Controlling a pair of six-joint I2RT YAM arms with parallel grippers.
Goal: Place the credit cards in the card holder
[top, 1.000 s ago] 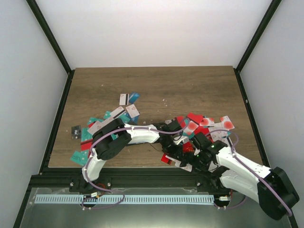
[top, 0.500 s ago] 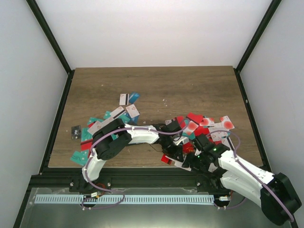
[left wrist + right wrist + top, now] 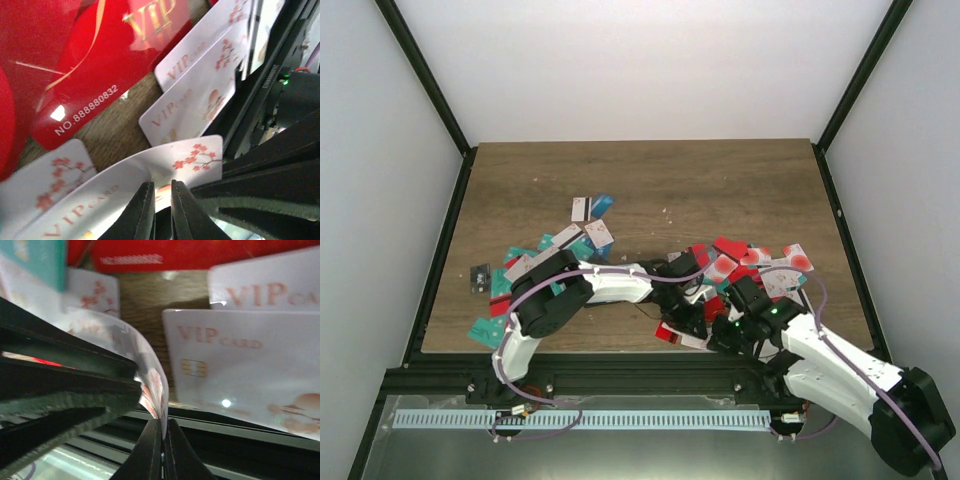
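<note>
Credit card (image 3: 146, 362), table's (image 3: 720, 180) near edge: right gripper (image 3: 162, 429) just snaps shut, left gripper (image 3: 161, 194) stays slightly open.

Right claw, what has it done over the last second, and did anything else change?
The right claw closed onto the edge of the bent white card, its arm shifting slightly toward the near edge of the table. The left claw stayed slightly open at that card; the scattered cards stayed put.
</note>
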